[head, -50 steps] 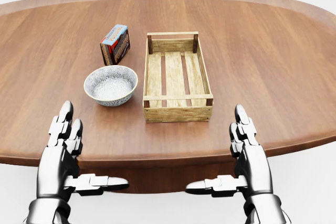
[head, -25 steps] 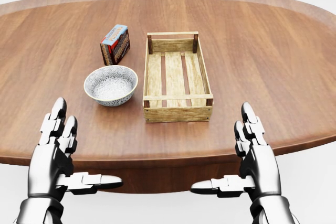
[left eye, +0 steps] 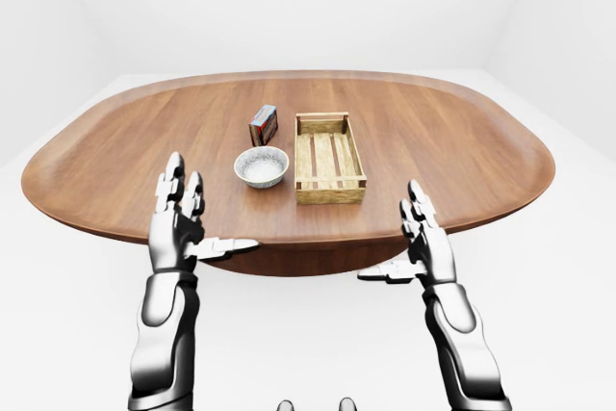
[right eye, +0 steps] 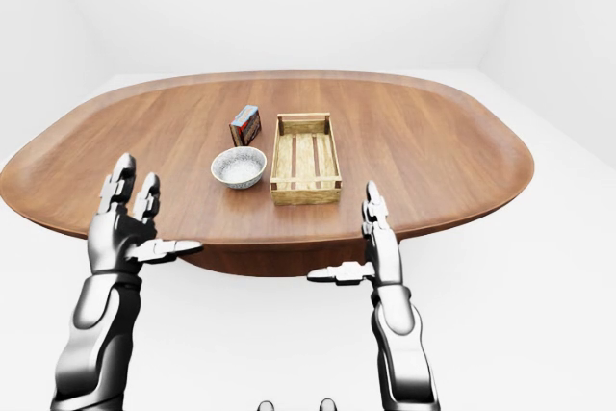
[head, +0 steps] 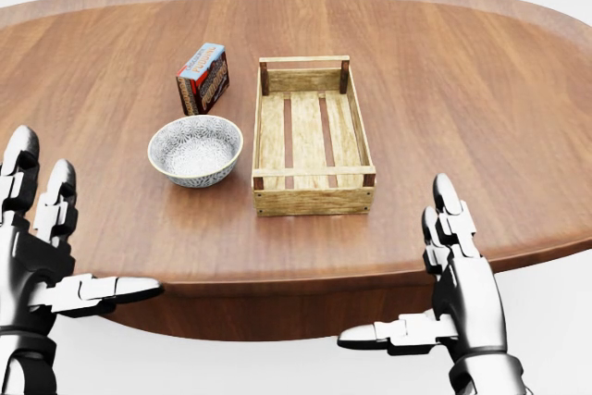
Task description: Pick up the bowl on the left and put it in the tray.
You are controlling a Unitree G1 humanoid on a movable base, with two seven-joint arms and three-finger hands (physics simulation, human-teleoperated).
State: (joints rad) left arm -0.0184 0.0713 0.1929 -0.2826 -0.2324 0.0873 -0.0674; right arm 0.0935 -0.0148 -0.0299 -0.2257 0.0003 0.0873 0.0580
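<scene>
A white patterned bowl (head: 195,150) sits upright on the wooden table (head: 462,90), just left of the slatted wooden tray (head: 311,136), which holds nothing. My left hand (head: 55,247) hovers open at the lower left of the head view, over the table's near edge and well short of the bowl. My right hand (head: 435,284) is open too, at the lower right, its fingers reaching up across the table's edge, with its thumb pointing left.
A small red and blue box (head: 203,78) stands just above the bowl in the head view. The oval table is wide, with bare wood (left eye: 115,161) to the left and right. White floor and walls surround it.
My left hand has swung out to the left and risen over the table's edge. My right hand has sunk slightly down and to the right. Bowl, tray and box stayed put.
</scene>
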